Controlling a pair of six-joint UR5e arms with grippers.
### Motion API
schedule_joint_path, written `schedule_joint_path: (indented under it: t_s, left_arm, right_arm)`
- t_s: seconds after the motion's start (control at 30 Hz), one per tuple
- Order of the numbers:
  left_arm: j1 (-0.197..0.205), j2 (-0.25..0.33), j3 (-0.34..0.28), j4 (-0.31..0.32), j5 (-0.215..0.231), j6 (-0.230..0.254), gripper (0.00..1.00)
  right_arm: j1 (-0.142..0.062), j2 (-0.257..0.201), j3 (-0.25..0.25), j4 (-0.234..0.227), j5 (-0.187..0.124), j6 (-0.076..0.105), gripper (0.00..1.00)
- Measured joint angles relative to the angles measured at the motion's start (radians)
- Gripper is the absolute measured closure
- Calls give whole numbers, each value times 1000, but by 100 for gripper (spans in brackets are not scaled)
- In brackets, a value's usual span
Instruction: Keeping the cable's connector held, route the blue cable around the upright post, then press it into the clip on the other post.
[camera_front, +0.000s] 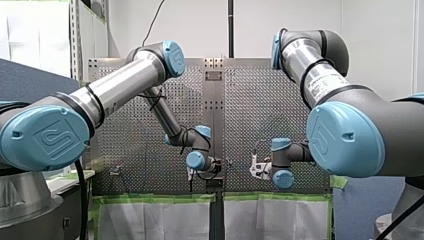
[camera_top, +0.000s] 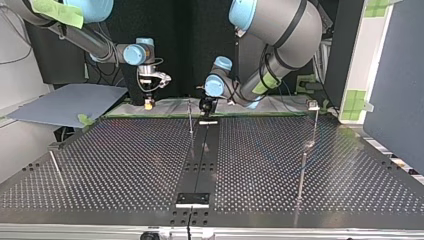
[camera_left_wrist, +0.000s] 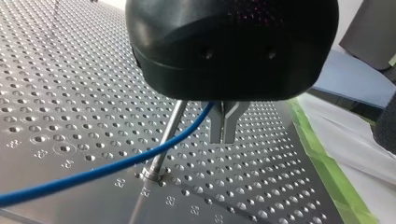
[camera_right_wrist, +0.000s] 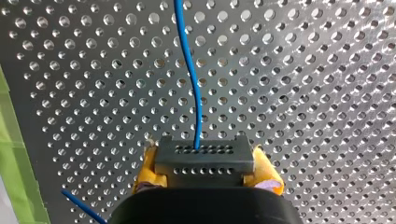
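Note:
In the right wrist view my right gripper (camera_right_wrist: 205, 164) is shut on the dark connector (camera_right_wrist: 204, 158) with its yellow pads (camera_right_wrist: 266, 170) on either side. The blue cable (camera_right_wrist: 192, 79) runs straight ahead from it over the perforated plate. In the left wrist view my left gripper (camera_left_wrist: 223, 139) has its metal fingers shut on the blue cable (camera_left_wrist: 116, 165), which trails away past a thin upright post (camera_left_wrist: 167, 137) right beside the fingers. In the top view my left gripper (camera_top: 206, 106) hangs next to that post (camera_top: 190, 117). A post with a clip (camera_top: 313, 105) stands at that view's right.
Further thin posts stand at the top view's right front (camera_top: 301, 175) and left (camera_top: 56, 169). A black strip (camera_top: 200, 165) runs down the table's middle. A grey-blue board (camera_top: 65, 102) lies off the table at that view's left. Green tape (camera_left_wrist: 322, 158) lines the table edge.

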Motion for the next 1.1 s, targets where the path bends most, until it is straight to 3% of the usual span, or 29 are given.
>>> schedule_joint_path:
  t_s: [0.27,0.47,0.7,1.1]
  left_arm:
    - [1,-11,18,-13,20,-26,100]
    - [4,-29,41,-16,27,-19,100]
    - [16,-35,54,-18,27,-18,100]
    - [36,-36,84,-33,-33,-13,100]
  right_arm:
    - [-12,9,-12,2,-3,-3,100]
    - [-17,34,-26,8,-2,-8,100]
    - [-24,39,-59,21,-3,-2,100]
    - [-43,41,-115,47,-4,1,100]
